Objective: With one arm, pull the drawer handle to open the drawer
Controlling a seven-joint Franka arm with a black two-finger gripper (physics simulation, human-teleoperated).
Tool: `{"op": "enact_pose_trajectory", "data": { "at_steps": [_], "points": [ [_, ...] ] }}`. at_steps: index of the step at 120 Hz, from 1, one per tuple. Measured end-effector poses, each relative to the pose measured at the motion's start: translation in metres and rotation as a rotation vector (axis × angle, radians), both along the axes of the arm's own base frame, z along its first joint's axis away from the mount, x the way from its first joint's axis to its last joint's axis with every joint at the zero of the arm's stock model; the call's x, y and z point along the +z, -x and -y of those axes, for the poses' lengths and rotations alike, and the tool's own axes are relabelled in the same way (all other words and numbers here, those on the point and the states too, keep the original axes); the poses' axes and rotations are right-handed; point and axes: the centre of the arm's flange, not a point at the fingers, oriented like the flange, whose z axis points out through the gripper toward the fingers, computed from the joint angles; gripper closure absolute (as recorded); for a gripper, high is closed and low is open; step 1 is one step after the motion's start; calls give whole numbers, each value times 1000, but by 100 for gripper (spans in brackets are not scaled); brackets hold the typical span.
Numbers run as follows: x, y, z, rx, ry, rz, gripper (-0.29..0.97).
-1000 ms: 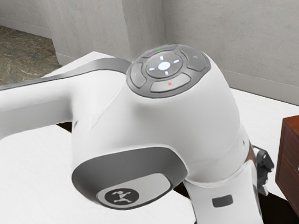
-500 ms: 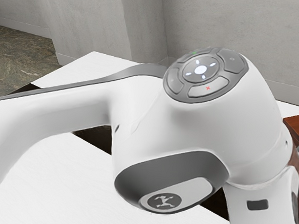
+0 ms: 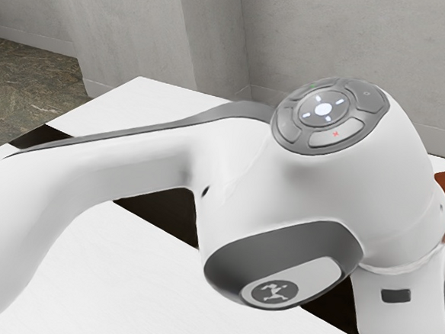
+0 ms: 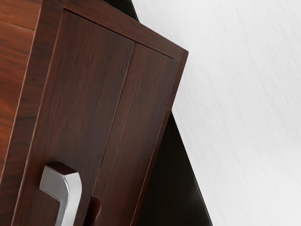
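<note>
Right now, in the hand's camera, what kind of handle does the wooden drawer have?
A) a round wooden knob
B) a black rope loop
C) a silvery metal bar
C: a silvery metal handle stands out from the dark wooden drawer front.

A bare, plain room: grey walls [image 3: 141,24], speckled floor [image 3: 22,76], white table [image 3: 160,300], wooden drawer cabinet [image 4: 94,94].
</note>
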Motion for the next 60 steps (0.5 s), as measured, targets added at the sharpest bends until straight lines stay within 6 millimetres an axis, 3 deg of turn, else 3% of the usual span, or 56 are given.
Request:
{"op": "enact_pose_trajectory", "data": {
  "at_steps": [60],
  "points": [
    [-28, -27, 10, -64, -72, 17, 0]
  ]
}}
